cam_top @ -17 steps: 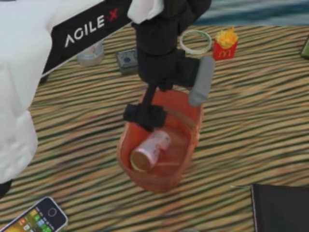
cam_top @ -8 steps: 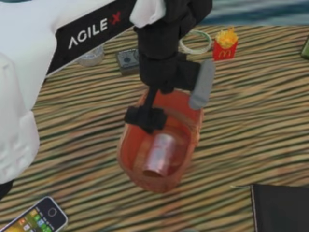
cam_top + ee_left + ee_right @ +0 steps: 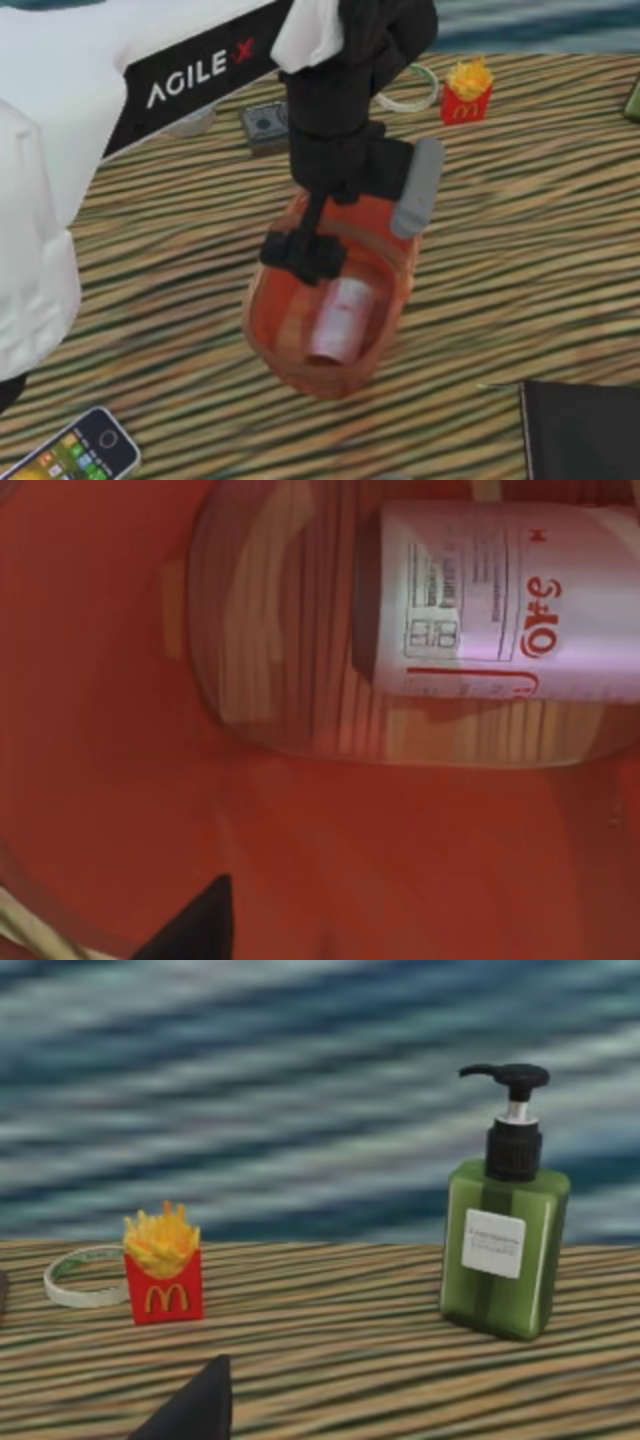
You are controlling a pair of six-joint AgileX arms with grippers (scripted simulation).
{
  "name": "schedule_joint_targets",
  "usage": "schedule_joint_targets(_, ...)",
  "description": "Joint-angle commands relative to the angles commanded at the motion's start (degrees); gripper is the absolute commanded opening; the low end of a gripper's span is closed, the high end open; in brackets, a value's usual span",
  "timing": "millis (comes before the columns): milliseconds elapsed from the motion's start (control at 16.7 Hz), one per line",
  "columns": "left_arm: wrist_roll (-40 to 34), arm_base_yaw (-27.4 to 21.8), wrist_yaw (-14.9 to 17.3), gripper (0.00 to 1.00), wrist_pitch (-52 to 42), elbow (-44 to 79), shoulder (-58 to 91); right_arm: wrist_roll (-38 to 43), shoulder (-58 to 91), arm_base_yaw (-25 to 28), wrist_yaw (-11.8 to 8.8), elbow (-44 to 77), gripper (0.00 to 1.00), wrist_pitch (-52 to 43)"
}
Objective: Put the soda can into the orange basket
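The soda can (image 3: 340, 318) lies on its side on the floor of the orange basket (image 3: 262, 325), white with red markings, and nothing holds it. In the left wrist view the soda can (image 3: 500, 600) shows close up over the basket's orange wall (image 3: 400, 860). My left gripper (image 3: 303, 255) hangs open just above the basket's far end, a little short of the can; one dark fingertip (image 3: 195, 925) shows. My right gripper (image 3: 580, 430) is parked at the table's front right, open, with one fingertip (image 3: 195, 1405) in view.
A red fries box (image 3: 467, 92) and a white tape ring (image 3: 412, 90) stand at the back of the table. A small dark box (image 3: 263, 125) lies behind the basket. A phone (image 3: 80, 450) lies at the front left. A green pump bottle (image 3: 503, 1250) stands at the back right.
The can has rolled and settled inside the basket, turning from tilted with its top showing to lying lengthwise. The left gripper has shifted slightly toward the front. The right arm has not moved.
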Motion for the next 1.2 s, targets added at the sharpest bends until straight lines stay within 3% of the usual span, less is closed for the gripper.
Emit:
schedule_joint_targets(720,0.0,0.0,0.0,0.02,0.0,0.0,0.0,0.0,0.0,0.0,0.0,0.0,1.00,0.0)
schedule_joint_targets(1200,0.0,0.0,0.0,0.00,0.0,0.0,0.0,0.0,0.0,0.0,0.0,0.0,1.00,0.0)
